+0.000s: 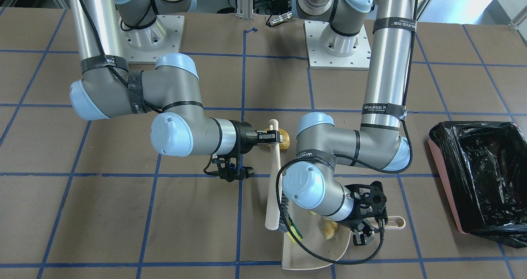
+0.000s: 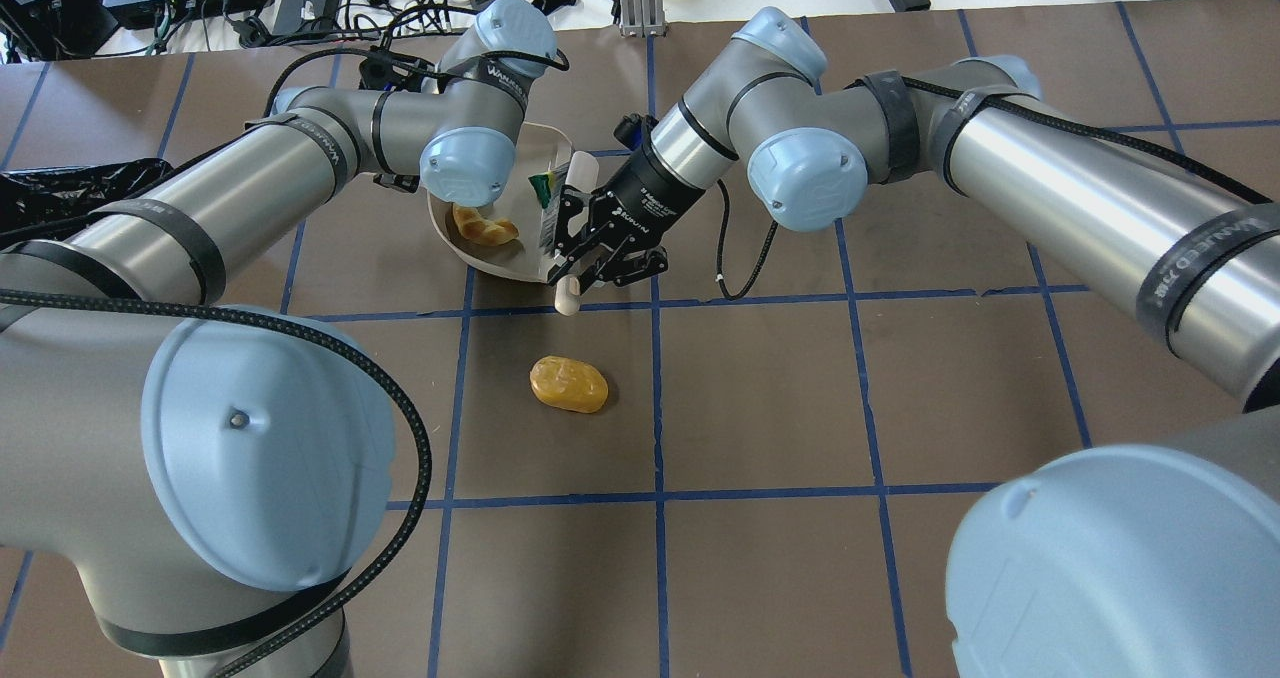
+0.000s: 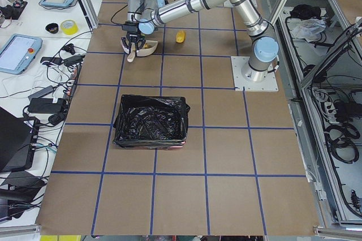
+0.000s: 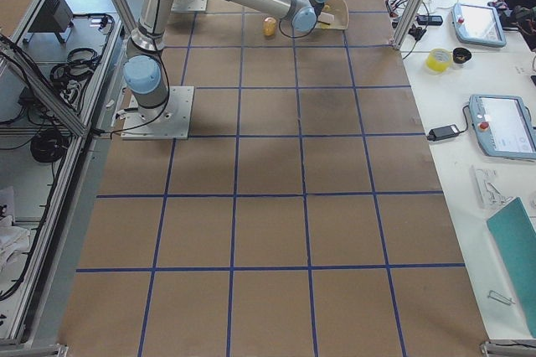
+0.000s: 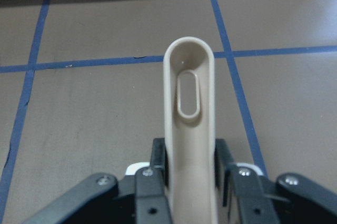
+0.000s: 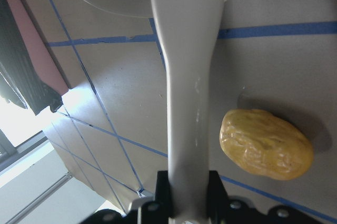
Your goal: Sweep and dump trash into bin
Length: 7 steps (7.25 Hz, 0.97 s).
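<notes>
My left gripper [image 1: 369, 226] is shut on the handle [image 5: 188, 103] of a beige dustpan [image 1: 317, 252] that rests on the table. The pale curved peel piece [image 2: 485, 226] and the yellow sponge block with a green side [image 1: 294, 229] lie in the pan. My right gripper [image 2: 583, 266] is shut on a cream brush handle [image 6: 187, 77], and the brush's far end is at the pan's mouth. The golden-brown potato-like lump [image 2: 568, 384] lies on the table outside the pan, right beside the brush handle [image 1: 275, 168]. The pink bin with a black bag [image 1: 477, 180] stands apart, on my left.
The table is brown with blue tape grid lines. Both arm bases [image 1: 337, 44] stand at its robot-side edge. The bin's bag also shows at the left edge of the overhead view [image 2: 70, 188]. Cables and devices lie beyond the table's far edge.
</notes>
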Each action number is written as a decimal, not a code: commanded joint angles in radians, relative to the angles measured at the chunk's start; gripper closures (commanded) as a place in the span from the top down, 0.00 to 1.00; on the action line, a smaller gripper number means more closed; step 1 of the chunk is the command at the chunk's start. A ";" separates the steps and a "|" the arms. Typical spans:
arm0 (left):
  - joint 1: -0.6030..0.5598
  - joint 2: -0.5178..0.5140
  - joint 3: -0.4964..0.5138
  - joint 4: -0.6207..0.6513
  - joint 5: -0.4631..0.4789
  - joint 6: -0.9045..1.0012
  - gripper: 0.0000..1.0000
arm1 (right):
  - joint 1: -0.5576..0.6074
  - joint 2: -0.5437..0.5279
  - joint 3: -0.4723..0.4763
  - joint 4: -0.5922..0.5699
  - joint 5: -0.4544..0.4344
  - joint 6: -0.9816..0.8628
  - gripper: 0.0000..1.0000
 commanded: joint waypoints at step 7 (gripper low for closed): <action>0.000 -0.003 0.000 0.000 0.000 -0.001 0.00 | 0.012 -0.043 0.132 -0.011 0.209 0.178 0.00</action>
